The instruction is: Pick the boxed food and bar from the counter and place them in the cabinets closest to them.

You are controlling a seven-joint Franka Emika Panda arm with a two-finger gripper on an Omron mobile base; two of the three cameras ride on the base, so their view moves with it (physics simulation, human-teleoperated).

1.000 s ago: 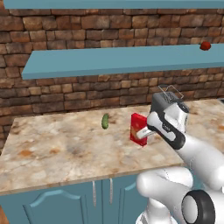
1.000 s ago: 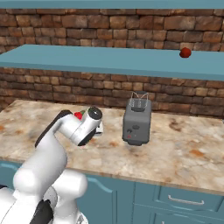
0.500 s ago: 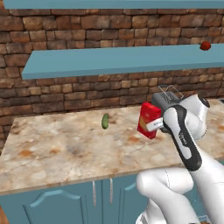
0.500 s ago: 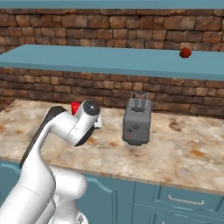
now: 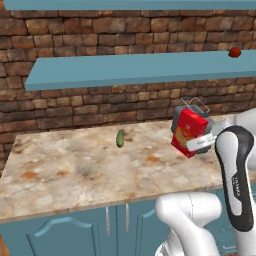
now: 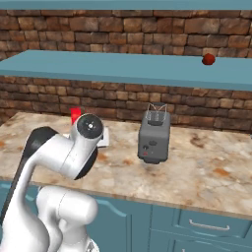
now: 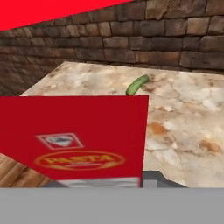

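the claw (image 5: 200,144) is pinching the red carton (image 5: 190,131), which hangs tilted in the air above the right part of the worktop (image 5: 75,165), in front of the toaster (image 6: 154,136) and clear of the stone. the tilt likely comes from the wrist's swing while lifting it toward the teal shelf (image 5: 125,70) on the brick wall, the nearest place for it. the carton is thin and flat-faced, plain red with a yellow oval label reading pasta, stiff card by the look. the worktop is beige marbled stone with rusty blotches. a small green pickle (image 5: 120,138) lies well to the left, near the wall. a little red ball (image 5: 234,52) sits on the shelf at far right.
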